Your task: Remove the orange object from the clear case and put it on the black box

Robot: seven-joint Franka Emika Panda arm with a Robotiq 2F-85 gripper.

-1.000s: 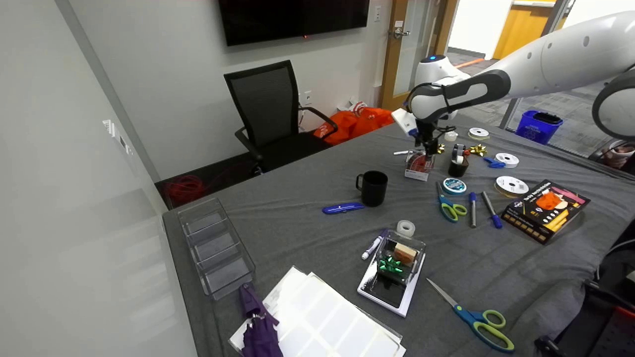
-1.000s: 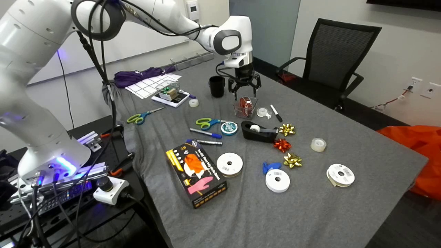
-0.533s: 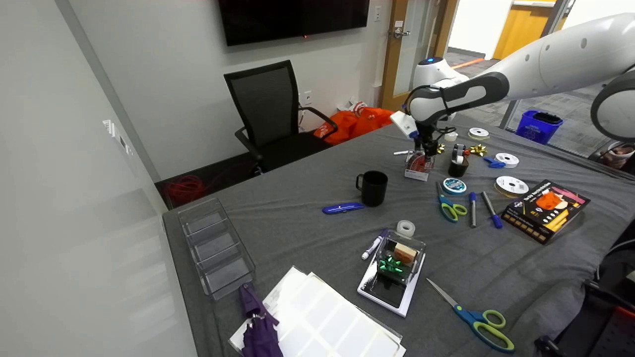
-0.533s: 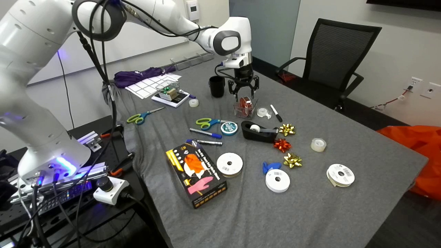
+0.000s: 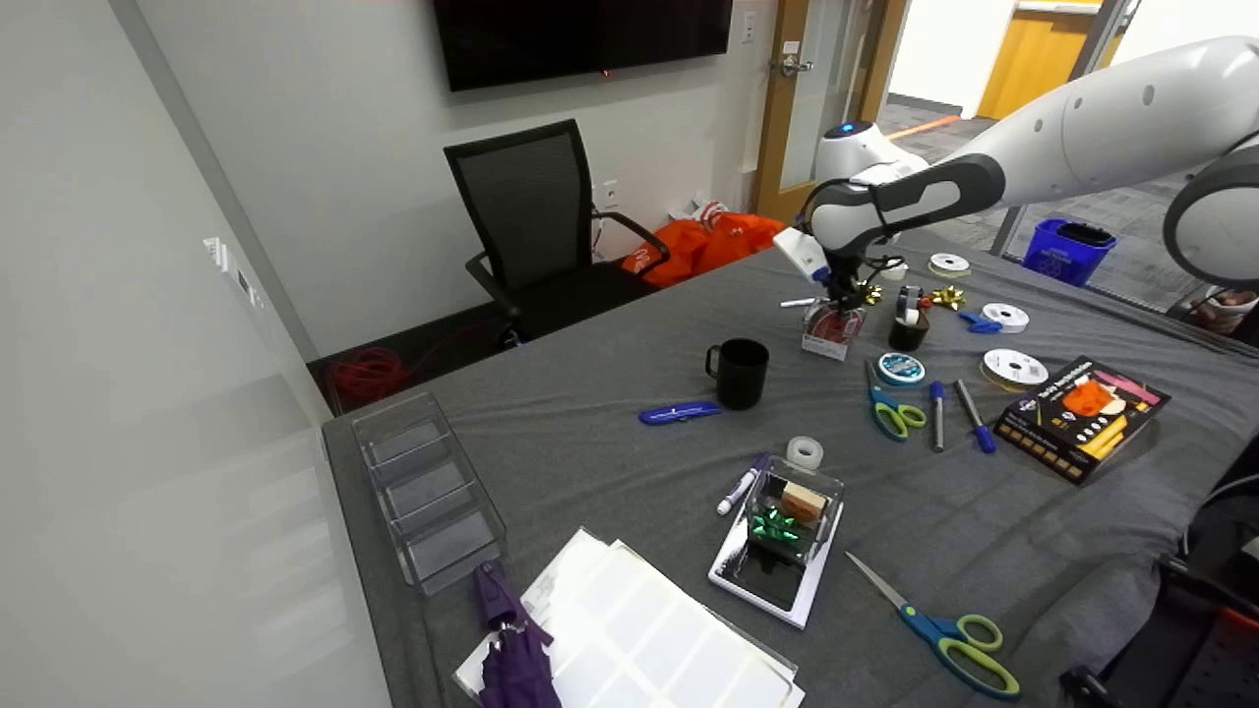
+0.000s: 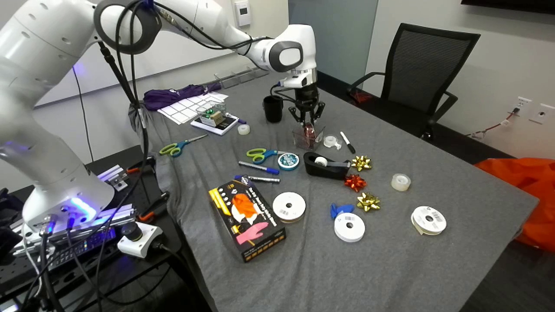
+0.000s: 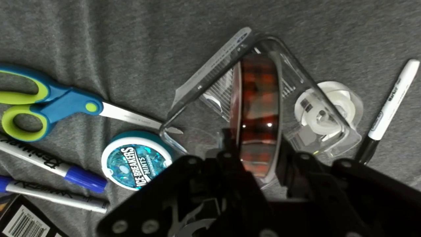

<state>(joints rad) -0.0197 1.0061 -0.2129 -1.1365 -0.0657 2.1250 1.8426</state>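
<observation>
The orange object, a spool of orange-and-dark plaid ribbon (image 7: 260, 95), stands on edge inside the clear case (image 6: 299, 139). In the wrist view my gripper (image 7: 257, 144) has a dark finger on each flat side of the spool, close against it, so the jaws are shut on it. Both exterior views show the gripper (image 6: 309, 120) pointing down at the case, with the spool (image 6: 309, 133) still within the case walls. The black box (image 6: 247, 216), printed with orange and pink gloves, lies flat on the grey cloth, well apart from the gripper.
Beside the case are a clear tape roll (image 7: 324, 108), a white marker (image 7: 394, 98), a mint tin (image 7: 138, 161) and scissors (image 7: 75, 102). A black tape dispenser (image 6: 325, 169) stands between case and box. A black mug (image 6: 273, 108) is behind the gripper; a white ribbon roll (image 6: 289, 206) borders the box.
The jaws have come together from wide apart onto the spool. My gripper has lowered slightly, and the spool looks turned more edge-on in an exterior view.
</observation>
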